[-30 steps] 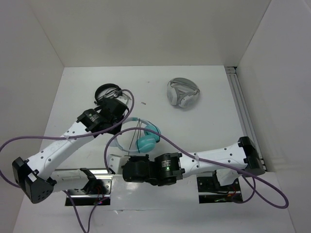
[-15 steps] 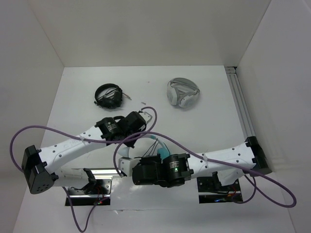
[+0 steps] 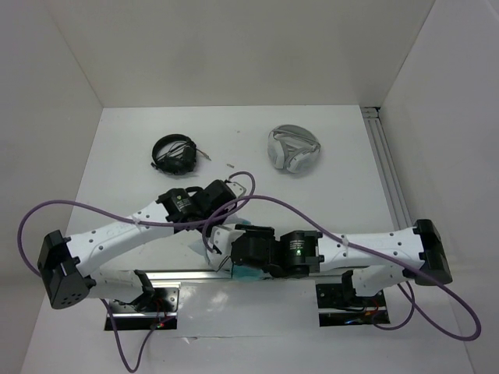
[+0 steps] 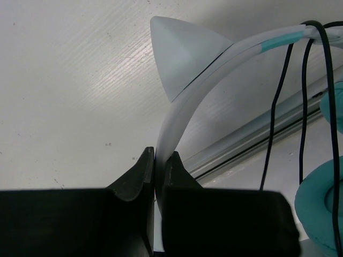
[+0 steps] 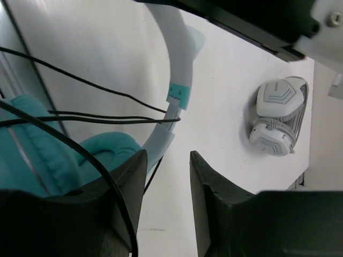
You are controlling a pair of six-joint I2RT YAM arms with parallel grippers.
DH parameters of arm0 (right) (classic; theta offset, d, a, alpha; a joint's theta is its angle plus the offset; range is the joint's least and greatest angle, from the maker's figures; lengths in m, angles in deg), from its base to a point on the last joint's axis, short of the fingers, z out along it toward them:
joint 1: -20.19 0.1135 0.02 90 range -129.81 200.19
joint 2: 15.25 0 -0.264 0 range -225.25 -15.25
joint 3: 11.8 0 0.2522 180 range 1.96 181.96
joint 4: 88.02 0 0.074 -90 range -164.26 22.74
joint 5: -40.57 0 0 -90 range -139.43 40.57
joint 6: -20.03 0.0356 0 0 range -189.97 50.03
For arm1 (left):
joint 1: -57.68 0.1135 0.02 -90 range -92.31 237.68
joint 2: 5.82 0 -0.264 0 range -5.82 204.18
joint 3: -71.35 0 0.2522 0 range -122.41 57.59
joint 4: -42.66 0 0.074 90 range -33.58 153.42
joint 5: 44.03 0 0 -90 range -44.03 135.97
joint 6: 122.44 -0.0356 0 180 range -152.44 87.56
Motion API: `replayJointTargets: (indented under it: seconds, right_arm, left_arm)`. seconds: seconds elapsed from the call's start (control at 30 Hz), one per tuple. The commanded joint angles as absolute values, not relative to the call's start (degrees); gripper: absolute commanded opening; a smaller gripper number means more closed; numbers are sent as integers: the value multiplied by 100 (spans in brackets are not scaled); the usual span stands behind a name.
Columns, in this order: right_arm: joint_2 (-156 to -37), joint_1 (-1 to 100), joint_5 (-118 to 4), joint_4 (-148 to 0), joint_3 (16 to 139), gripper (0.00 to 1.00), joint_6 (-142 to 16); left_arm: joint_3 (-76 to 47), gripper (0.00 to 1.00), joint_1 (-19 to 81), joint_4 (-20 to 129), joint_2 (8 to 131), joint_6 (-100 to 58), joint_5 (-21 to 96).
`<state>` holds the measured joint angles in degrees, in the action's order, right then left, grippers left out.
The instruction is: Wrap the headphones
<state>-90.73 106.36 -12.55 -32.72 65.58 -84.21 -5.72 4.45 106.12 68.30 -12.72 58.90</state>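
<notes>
Teal-cupped headphones (image 5: 179, 69) are held up above the near edge of the worktop (image 3: 327, 195), between the two wrists. From above they are mostly hidden under the right arm, with only a sliver of teal showing.

Left gripper (image 4: 159, 158): fingers pressed together on the pale headband, pinching it edge-on.

Right gripper (image 5: 167, 160): fingers spread with nothing between them. It hovers just beside the ear cup.

Thin black cable (image 4: 276, 107): two strands hang across the headband near its teal mark. More loops cross the ear cup in the right wrist view.

Black headphones (image 3: 173, 153) and white and grey headphones (image 3: 293, 149) lie at the far side, well apart from both grippers.
</notes>
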Motion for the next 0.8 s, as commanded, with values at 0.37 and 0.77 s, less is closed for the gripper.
replayJointTargets:
  seconds: [0.37, 0.77]
  right_arm:
    - [-8881, 9455, -1445, -4191, 6182, 53, -8518]
    - [-8882, 8708, -1928, -4655, 6358, 58, -8106]
  left_arm:
    - [-868, 0, 240, 10793, 6449, -1153, 5827]
    - [-816, 0, 240, 10959, 6273, -916, 6178]
